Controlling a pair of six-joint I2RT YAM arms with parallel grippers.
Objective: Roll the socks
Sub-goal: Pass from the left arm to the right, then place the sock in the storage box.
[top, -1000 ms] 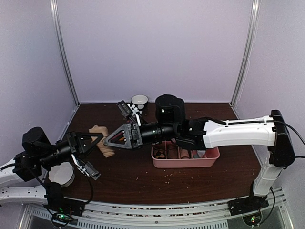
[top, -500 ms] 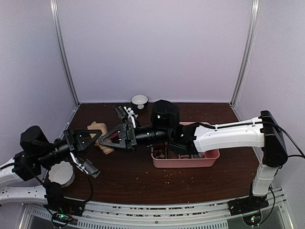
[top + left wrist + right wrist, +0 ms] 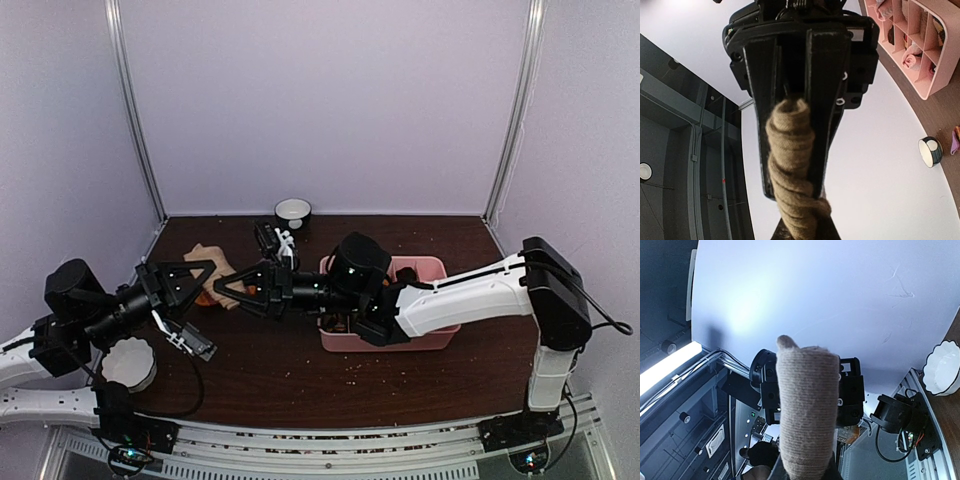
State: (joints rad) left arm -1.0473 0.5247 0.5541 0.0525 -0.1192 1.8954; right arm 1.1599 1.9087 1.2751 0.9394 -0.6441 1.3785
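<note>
Spanning both tools mid-left in top view, tan sock (image 3: 790, 145), likely soft and light, sits twisted in clamped left gripper (image 3: 792, 190), right gripper (image 3: 225, 290) closed on its far end; pinch bunched folds.

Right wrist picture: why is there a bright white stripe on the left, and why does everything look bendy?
Right wrist view: the stripe is a light strip glaring into the lens; the wide lens curves edges near the borders, and the tan sock looms large up close. Left wrist view: the same curving shows along the pink tray. Top view: even light, little bending.
</note>
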